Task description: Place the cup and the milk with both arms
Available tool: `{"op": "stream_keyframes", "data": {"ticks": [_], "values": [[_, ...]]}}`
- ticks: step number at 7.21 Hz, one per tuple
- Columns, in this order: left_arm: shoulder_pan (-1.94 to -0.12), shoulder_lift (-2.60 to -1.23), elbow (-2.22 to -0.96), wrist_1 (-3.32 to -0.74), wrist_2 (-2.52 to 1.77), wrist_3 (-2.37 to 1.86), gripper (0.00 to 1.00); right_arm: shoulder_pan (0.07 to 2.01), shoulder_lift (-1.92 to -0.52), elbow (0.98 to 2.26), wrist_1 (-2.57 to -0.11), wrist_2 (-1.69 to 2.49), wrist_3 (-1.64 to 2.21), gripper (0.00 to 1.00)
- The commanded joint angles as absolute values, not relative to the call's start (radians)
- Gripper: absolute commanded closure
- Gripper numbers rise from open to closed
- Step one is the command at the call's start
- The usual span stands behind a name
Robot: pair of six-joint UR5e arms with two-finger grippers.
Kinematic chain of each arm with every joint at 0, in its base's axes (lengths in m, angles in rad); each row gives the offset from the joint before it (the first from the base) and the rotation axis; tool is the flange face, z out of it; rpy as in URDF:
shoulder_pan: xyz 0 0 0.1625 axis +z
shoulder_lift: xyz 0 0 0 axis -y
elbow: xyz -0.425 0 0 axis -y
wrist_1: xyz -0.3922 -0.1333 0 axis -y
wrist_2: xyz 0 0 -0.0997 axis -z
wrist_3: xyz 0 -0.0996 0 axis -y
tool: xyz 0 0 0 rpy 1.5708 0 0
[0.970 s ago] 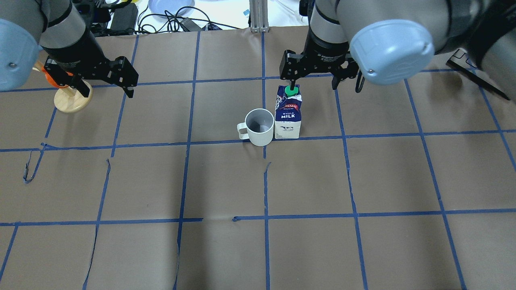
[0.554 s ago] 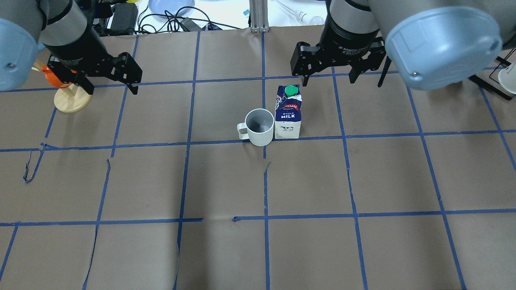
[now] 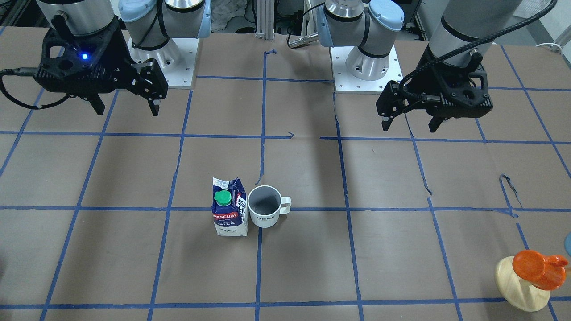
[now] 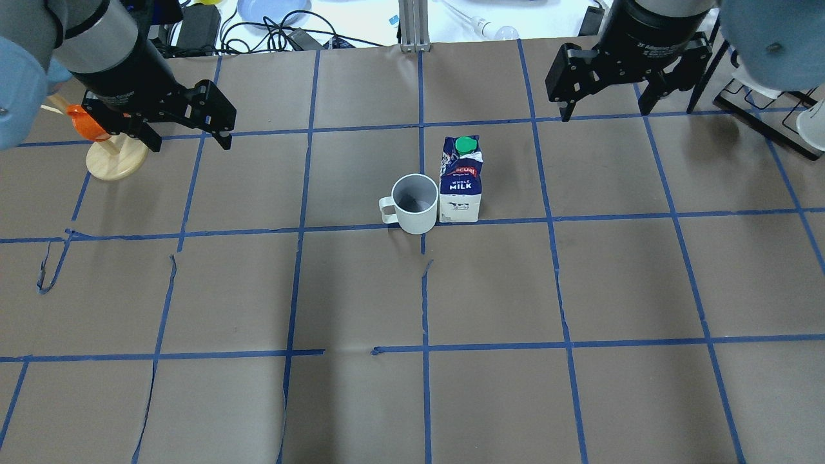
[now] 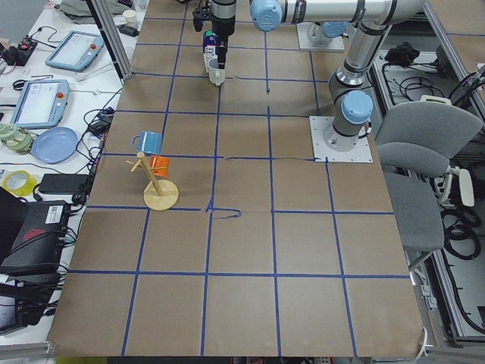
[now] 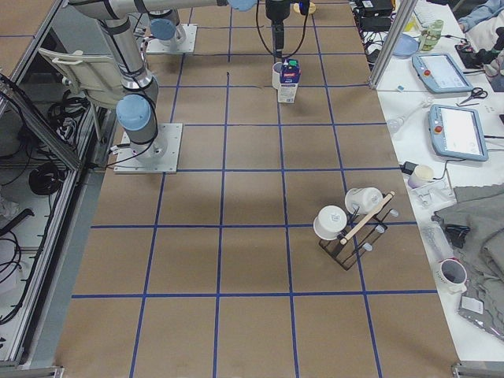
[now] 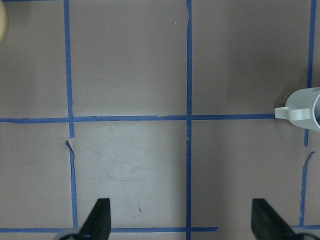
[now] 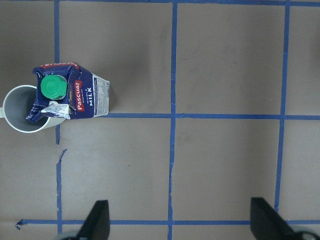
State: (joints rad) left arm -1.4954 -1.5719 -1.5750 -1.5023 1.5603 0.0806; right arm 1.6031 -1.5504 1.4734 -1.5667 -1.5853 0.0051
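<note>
Find the cup (image 4: 414,205) upright near the middle of the surface (image 4: 580,399), handle turned toward the robot's left, touching or all but touching the milk (image 4: 461,183), also upright, on its right side. See both pincers spread open and holding nothing: the left pincer (image 4: 188,138) raised on the side where the wooden stand (image 4: 116,161) carries its orange mug (image 4: 87,122), the right pincer (image 4: 604,111) raised off to the right, well apart from the milk. Judge the placing as done, or close to it.

Expect trouble mainly from any reach toward the pair. No room between cup wall and milk for a finger, so risks shoving one while going for the other. Watch the milk most: taller than the cup, narrow-footed, creased at the gable, probably light, so likely to topple from a sideways brush near the green cap and to fall against the cup. Mind the handle too, jutting toward the left arm's side and easy to snag in a low sweep. Beware of a low swing on the left clipping the stand or the orange mug. Avoid bringing both arms to the centre together, given the tight spot and the chance of pincer striking pincer.
</note>
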Motion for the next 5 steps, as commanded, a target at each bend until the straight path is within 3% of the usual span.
{"op": "stream_keyframes", "data": {"ticks": [1, 5], "values": [[-1.494, -1.574, -1.577, -1.497, 1.552, 0.086, 0.0, 1.598, -1.542, 1.453, -1.556, -1.577, -0.003, 0.0], [-1.496, -1.554, -1.578, -1.509, 1.56, 0.081, 0.0, 1.598, -1.534, 1.445, -1.531, -1.572, -0.003, 0.0]]}}
